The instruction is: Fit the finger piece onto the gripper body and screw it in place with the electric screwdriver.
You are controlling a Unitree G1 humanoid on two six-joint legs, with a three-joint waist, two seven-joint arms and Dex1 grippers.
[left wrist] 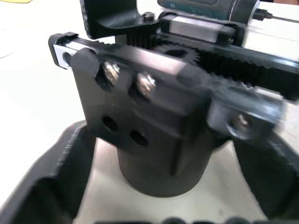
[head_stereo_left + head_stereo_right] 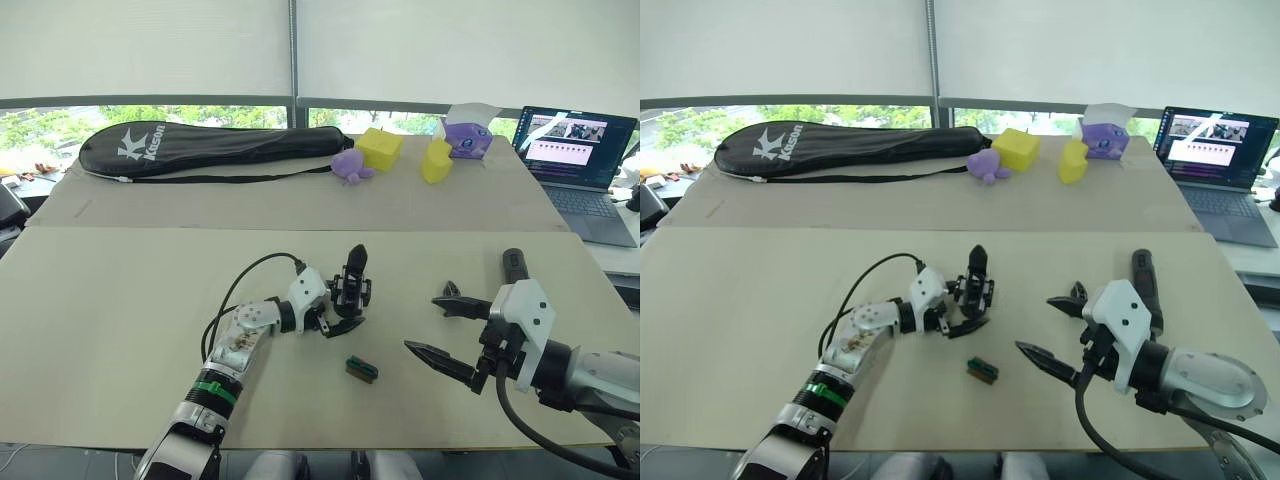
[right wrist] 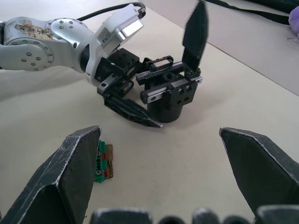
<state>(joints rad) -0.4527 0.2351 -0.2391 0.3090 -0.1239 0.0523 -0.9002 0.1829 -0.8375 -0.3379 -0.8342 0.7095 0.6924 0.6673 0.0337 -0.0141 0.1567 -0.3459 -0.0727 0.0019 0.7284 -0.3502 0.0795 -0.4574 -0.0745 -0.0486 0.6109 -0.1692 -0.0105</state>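
Observation:
The gripper body (image 2: 352,288) stands upright on the near table, its one pointed black finger sticking up. My left gripper (image 2: 350,308) is open around its stubby base, one finger (image 3: 133,112) lying along the near side and the other hidden behind it. The electric screwdriver (image 2: 514,266) lies on the table just beyond my right gripper (image 2: 421,321), which is open and holds nothing, a hand's width right of the body. The finger piece lies on the table, partly hidden behind my right gripper's upper finger.
A small green-and-brown block (image 2: 362,369) lies in front of the body. On the far table are a black racket bag (image 2: 200,145), yellow blocks (image 2: 380,148), purple toys (image 2: 350,165) and an open laptop (image 2: 572,150) at the right.

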